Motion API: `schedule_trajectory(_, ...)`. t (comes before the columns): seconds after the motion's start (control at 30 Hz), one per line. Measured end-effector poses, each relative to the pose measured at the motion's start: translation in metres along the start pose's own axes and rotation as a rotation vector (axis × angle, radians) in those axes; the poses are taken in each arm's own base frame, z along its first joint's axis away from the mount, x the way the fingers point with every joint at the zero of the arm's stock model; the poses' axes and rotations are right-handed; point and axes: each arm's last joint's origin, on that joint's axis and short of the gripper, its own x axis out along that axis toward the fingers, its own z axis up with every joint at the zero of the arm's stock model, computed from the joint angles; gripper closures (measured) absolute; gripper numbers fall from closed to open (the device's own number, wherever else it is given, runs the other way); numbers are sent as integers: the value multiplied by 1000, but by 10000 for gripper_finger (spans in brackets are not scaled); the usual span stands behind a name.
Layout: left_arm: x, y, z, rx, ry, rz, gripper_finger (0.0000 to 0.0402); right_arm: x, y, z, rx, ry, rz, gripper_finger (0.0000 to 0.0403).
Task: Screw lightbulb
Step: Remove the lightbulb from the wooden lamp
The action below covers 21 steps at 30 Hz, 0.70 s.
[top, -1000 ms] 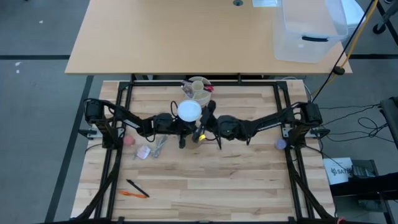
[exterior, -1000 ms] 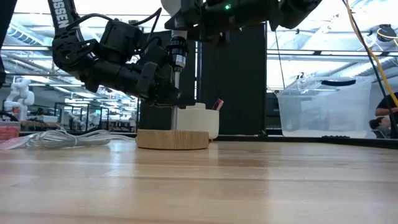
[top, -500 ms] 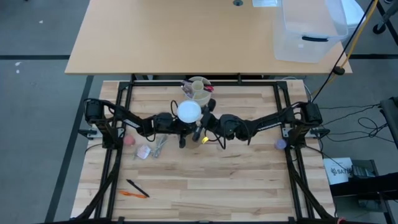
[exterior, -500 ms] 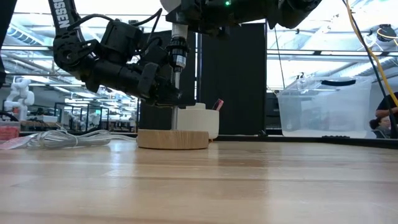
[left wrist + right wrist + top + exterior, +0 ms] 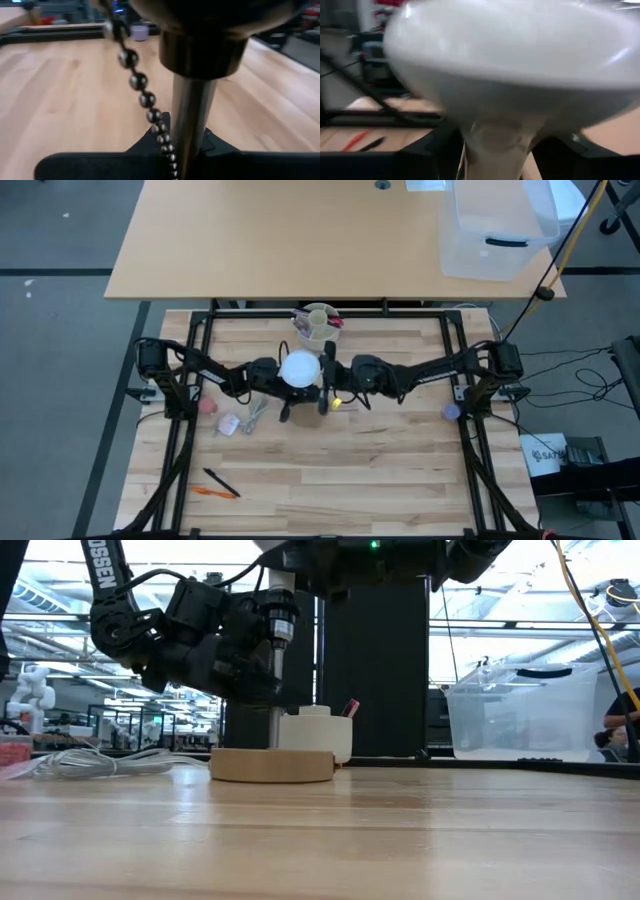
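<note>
The white lightbulb (image 5: 300,368) is up at the table's middle, its frosted dome filling the right wrist view (image 5: 520,60). Below it stands a lamp: a round wooden base (image 5: 272,764) on the table, a metal stem (image 5: 273,700), a dark socket (image 5: 275,625) and a bead chain (image 5: 145,100). My left gripper (image 5: 278,388) comes from the left and is shut on the stem. My right gripper (image 5: 322,375) comes from the right and is shut on the bulb. Whether the bulb's neck is inside the socket is hidden by my right gripper. My left gripper pinches the lamp's metal stem (image 5: 192,125) between its two fingers, below the socket. The fingers come level from the table's left and lie across the stem. The lamp stands upright with its wooden base on the table. My right gripper holds the bulb by its tapering lower part (image 5: 495,145), one dark finger (image 5: 427,150) on each side. It comes level from the table's right. The bulb sits dome up above the lamp's socket.
A cream cup with pens (image 5: 318,323) stands just behind the lamp. A bundle of pale cable (image 5: 255,415) and small pink things (image 5: 207,405) lie at the left, pens (image 5: 218,483) at the near left, and a clear bin (image 5: 495,230) on the far table.
My right gripper has gone slightly toward the table's near side with the bulb, which now sits a little nearer. The lamp, held by my left gripper, has slid slightly toward the left, base and socket together.
</note>
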Motion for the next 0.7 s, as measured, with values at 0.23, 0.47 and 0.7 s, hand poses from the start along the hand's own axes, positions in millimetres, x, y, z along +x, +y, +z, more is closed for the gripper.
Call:
schedule_trajectory(0.23, 0, -5, 0, 25, -15, -145, 379, 1, -10, 0, 1, -17, 169, 201)
schedule_trajectory(0.47, 0, -11, 0, 56, -35, -288, 379, 5, -15, 9, -1, -48, 314, 201)
schedule_trajectory(0.7, 1, -15, 1, 61, -45, -348, 379, 10, -15, 19, -16, -37, 361, 200)
